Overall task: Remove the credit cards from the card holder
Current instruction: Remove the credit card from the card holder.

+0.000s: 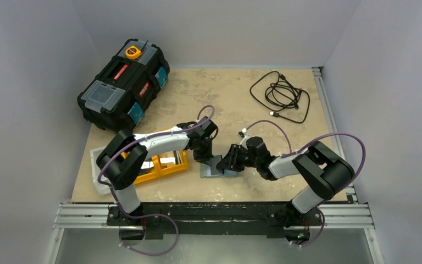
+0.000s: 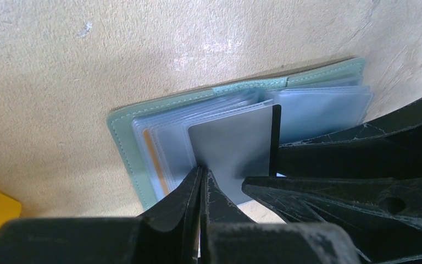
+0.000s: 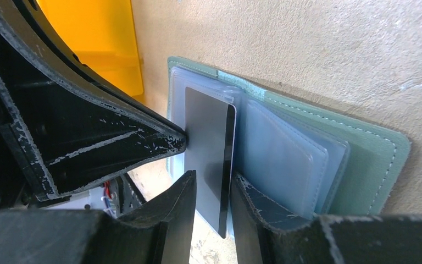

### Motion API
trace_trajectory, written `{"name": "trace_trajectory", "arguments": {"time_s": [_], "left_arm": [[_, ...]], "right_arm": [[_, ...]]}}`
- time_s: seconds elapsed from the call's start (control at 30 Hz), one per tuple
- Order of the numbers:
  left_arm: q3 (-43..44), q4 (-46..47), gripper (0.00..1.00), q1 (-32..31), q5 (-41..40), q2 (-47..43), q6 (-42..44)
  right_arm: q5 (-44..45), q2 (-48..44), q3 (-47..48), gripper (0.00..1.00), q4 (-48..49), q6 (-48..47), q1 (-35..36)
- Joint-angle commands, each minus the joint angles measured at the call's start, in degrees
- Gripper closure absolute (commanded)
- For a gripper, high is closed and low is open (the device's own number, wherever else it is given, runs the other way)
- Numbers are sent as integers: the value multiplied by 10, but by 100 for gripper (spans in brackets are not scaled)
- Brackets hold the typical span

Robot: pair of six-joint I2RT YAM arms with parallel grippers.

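Pinches 7 o'clock corner of credit card (image 2: 231, 146) with left gripper (image 2: 200, 171), brings part-open right gripper around same card, upright over open card holder (image 2: 123, 137) at table's (image 1: 225, 99) 6 o'clock.

A: Top view: soft, even light, slightly dim; walls (image 1: 27, 66) grey. Short, faint shadows.
B: Wrist views brighter, warm. Glare patch on surface (image 2: 214, 47). Left claw (image 2: 200, 175) and right claw (image 3: 213, 190) near-black, soft close to lens.

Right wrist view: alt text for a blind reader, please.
A dark grey plastic card stands inside the right gripper, over an open grey-green wallet with clear sleeves on a tan table. The left gripper touches the card's edge; an orange tray lies behind.
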Motion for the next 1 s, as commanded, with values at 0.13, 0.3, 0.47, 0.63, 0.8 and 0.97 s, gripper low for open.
{"name": "trace_trajectory", "arguments": {"time_s": [0.13, 0.3, 0.47, 0.63, 0.8, 0.97], "left_arm": [[-12, -13, 100, 6, -28, 16, -6], [-13, -12, 100, 7, -26, 17, -5], [-11, -11, 100, 7, -24, 19, -4], [-11, -10, 100, 7, -20, 20, -2], [-10, -8, 100, 7, -19, 21, -2], [-10, -6, 100, 7, -15, 25, -1]], "right_arm": [[-35, 16, -52, 68, 21, -9, -51], [-91, 54, -76, 68, 119, 24, -79], [-125, 112, -93, 73, 227, 68, -86], [-149, 175, -106, 78, 333, 108, -94], [-157, 211, -109, 79, 388, 126, -95], [-156, 215, -106, 79, 384, 124, -95]]}}
